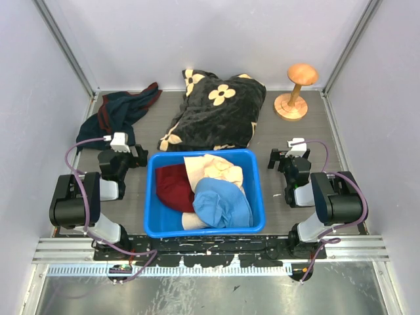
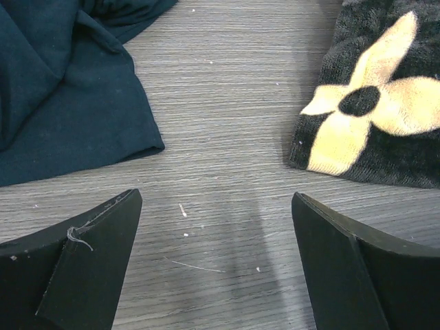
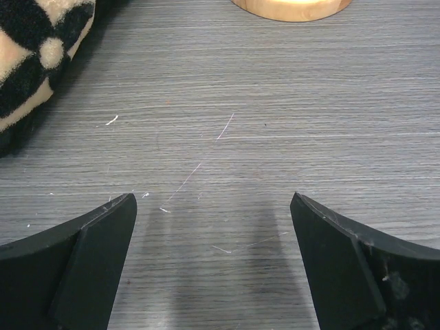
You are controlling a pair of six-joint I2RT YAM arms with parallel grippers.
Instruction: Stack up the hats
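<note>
Nothing's stacked yet as far as I can tell, so the whole job is still ahead. All the hats are jumbled in the blue bin at the middle of the near edge. The light blue hat is on top, the dark red hat is on the left, and a cream hat is at the far side (another cream bit peeks out underneath). The left gripper and right gripper flank the bin, jaws spread wide, holding nothing.

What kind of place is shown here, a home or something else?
Probably a robot test cell in a laboratory. Plain walls with metal framing enclose one table, a left arm and right arm are bolted at its near edge, and hats sit in a blue bin.
</note>
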